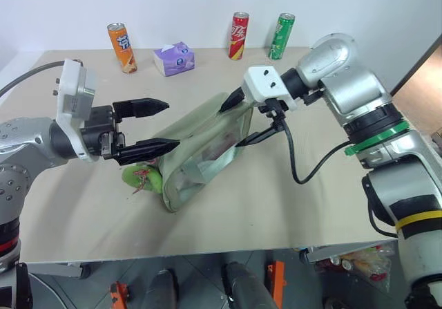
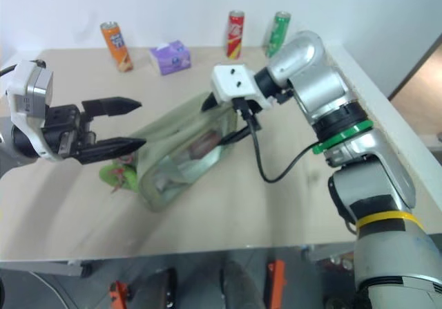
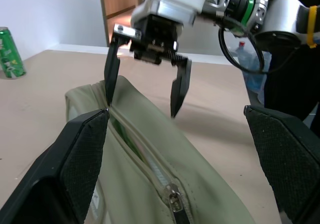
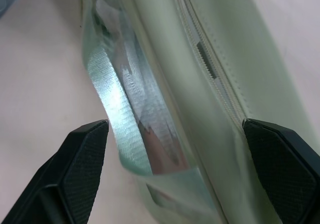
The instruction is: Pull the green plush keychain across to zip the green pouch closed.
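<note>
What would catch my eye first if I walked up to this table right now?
Probably the pale green pouch lying mid-table with a robot arm at each end. The right gripper straddles its far end, fingers spread, while the left gripper hangs open over the near end, just above the lime green plush keychain. Behind them, three soda cans and a purple tissue pack line the table's back edge.
</note>
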Controlling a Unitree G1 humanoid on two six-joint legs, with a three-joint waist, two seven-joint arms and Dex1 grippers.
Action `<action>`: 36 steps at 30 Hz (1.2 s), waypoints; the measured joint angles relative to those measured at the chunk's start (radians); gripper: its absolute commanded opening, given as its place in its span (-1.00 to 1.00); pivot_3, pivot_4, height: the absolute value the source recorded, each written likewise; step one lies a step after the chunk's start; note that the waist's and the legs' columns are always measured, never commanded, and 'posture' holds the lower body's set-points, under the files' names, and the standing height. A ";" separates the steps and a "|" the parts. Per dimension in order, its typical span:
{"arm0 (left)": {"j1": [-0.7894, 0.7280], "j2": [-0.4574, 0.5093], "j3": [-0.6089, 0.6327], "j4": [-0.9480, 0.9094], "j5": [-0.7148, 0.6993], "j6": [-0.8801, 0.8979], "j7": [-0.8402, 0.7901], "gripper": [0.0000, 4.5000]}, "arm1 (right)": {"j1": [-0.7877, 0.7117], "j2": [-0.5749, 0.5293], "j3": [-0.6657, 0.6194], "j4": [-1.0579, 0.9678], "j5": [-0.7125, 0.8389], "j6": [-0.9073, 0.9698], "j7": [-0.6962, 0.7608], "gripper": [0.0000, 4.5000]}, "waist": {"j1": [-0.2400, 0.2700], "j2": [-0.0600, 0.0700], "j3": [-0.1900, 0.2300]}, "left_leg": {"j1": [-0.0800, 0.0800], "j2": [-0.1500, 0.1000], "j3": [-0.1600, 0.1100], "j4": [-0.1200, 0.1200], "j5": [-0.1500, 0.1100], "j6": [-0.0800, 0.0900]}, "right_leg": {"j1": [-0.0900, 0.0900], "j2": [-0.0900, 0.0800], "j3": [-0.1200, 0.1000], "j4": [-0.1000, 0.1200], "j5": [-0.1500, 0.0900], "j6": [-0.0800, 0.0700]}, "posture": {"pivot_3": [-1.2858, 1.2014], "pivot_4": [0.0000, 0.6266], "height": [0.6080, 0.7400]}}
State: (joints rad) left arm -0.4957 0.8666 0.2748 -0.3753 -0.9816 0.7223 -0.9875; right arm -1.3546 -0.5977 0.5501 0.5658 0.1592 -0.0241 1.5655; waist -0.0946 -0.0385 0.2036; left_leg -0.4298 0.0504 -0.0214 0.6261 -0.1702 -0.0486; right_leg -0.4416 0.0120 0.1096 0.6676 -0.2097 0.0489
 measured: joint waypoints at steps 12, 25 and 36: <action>0.011 -0.015 0.000 0.000 0.001 -0.007 0.019 1.00 | -0.001 0.026 0.000 0.050 -0.023 -0.024 0.000 -0.29 | 0.001 0.000 0.000 | 0.000 0.000 -0.001 0.000 0.000 0.000 | 0.000 0.000 0.000 0.000 0.000 0.000 | 0.03 -0.52 1.00; 0.011 -0.060 -0.028 0.005 0.040 -0.041 0.018 1.00 | -0.068 -0.006 0.020 0.125 -0.055 -0.038 0.001 -0.99 | 0.001 0.000 0.000 | 0.000 0.000 -0.001 0.000 0.000 0.000 | 0.000 0.000 -0.001 0.000 0.000 0.000 | 0.03 -0.52 1.00; 0.016 -0.128 -0.051 0.015 0.066 -0.075 0.021 1.00 | -0.075 -0.155 0.113 -0.168 -0.056 0.445 -0.002 -0.99 | 0.015 0.001 0.001 | 0.000 0.000 -0.001 0.000 0.000 0.000 | 0.000 0.000 -0.001 0.000 -0.001 -0.001 | 0.03 -0.52 1.00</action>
State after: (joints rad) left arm -0.4798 0.7384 0.2239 -0.3605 -0.9159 0.6474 -0.9669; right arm -1.4296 -0.7528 0.6629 0.3982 0.1034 0.4211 1.5638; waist -0.0794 -0.0372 0.2043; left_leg -0.4301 0.0500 -0.0219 0.6257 -0.1702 -0.0487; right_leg -0.4420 0.0116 0.1089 0.6678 -0.2111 0.0484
